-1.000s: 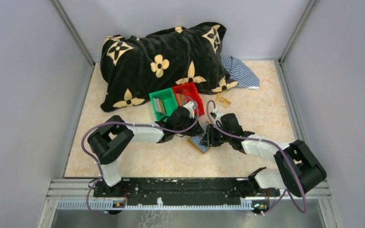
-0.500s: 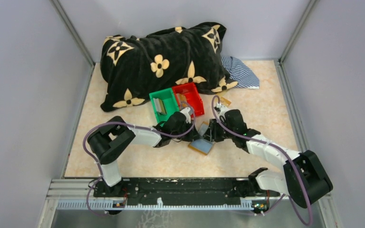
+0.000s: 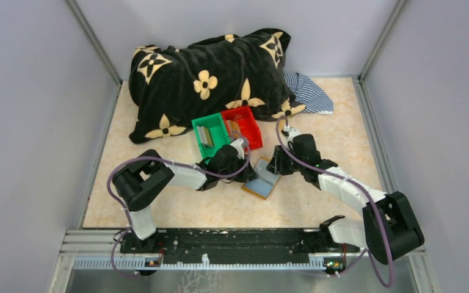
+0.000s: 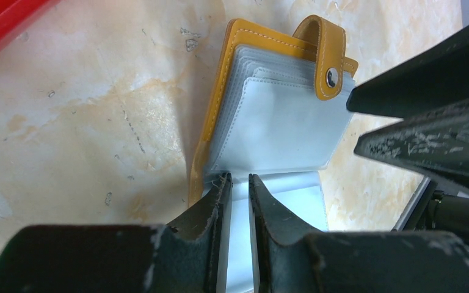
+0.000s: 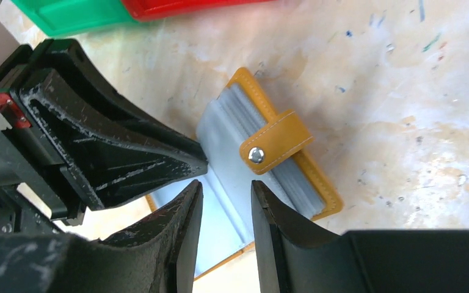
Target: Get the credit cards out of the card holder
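**Both claws at the open holder, mid-table**

At the back left a black flowered pillow lies on the table. Just in front of it stands the green bin with thin grey and tan cards in it. The red bin touches its right side.

Near the bins, the left claw reaches the holder from the left. Its jaws are almost together, with only a slit between them. The tips sit at the fold where the grey leaves meet the tan cover. I cannot tell whether they pinch a leaf or only rest on it.

The holder lies open in the middle of the table, near the bins but apart from them. Its strap is folded over the grey pockets of the far half.

The right claw comes in from the right with its jaws apart. Its tips are raised above the right edge of the far half, a gap away from the left claw's tips. At the back right a striped cloth lies beside the pillow.
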